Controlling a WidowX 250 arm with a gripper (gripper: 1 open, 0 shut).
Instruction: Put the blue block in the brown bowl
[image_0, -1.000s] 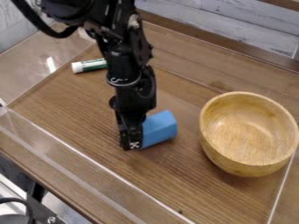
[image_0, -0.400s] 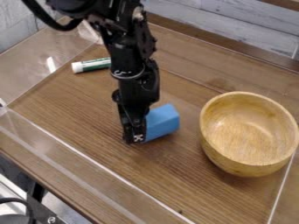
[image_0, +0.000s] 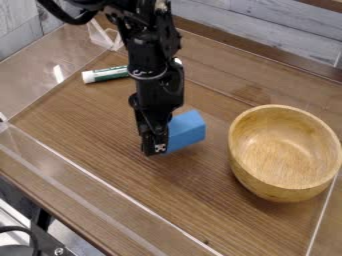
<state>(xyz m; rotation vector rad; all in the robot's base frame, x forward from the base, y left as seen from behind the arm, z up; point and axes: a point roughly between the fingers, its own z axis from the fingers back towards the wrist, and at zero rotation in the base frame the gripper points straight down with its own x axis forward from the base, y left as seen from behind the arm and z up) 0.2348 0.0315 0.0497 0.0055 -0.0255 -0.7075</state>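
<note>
The blue block (image_0: 187, 127) hangs slightly above the wooden tabletop, tilted, with my gripper (image_0: 159, 138) shut on its left side. The black arm comes down from the upper left and points straight down. To the right of the block, a short gap away, the brown bowl (image_0: 285, 150) stands empty on the table, its thick rim and pale grain showing.
A green marker with a white cap (image_0: 104, 74) lies behind the arm at the upper left. A clear raised wall (image_0: 80, 185) runs along the table's near edge. A grey brick wall (image_0: 281, 25) backs the scene.
The arm has risen a little, taking the blue block up off the table and slightly away from the near edge. The bowl and marker have stayed put.
</note>
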